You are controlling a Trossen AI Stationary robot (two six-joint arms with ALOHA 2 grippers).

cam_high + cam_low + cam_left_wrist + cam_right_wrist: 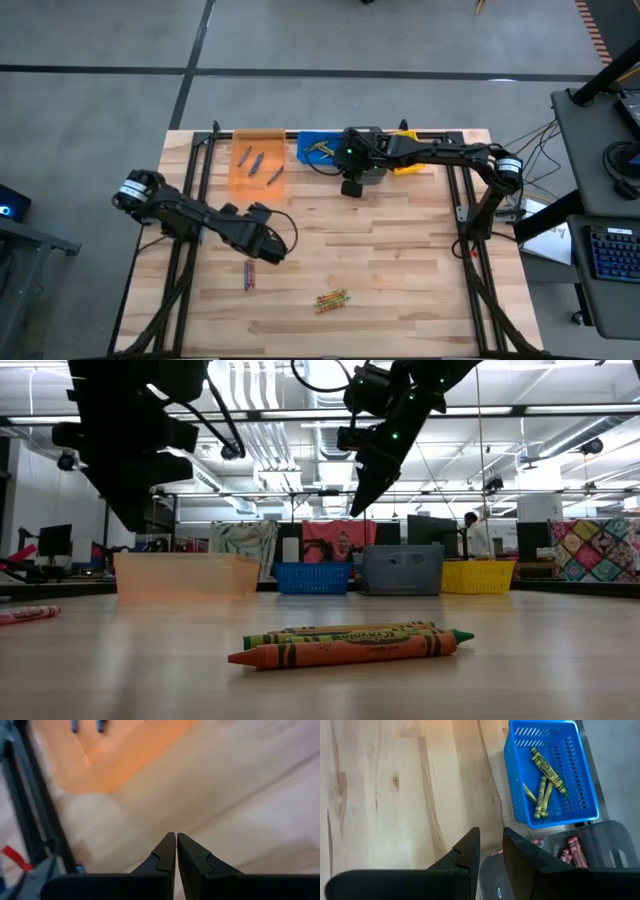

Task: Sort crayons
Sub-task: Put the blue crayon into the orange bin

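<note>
Green and orange crayons (333,299) lie side by side near the table's front; they also show in the low view (350,645). A red and a blue crayon (249,273) lie to their left. My left gripper (272,250) is shut and empty above the table, just beyond the red and blue crayons; it also shows in its wrist view (176,837). My right gripper (352,187) hangs above the grey bin's (600,840) near edge. Its fingers stand a little apart in its wrist view (491,837), with nothing between them.
Along the far edge stand an orange bin (258,165) with blue crayons, a blue bin (552,770) with green crayons (545,775), the grey bin with red crayons (570,851), and a yellow bin (480,575). Black frame rails run down both table sides.
</note>
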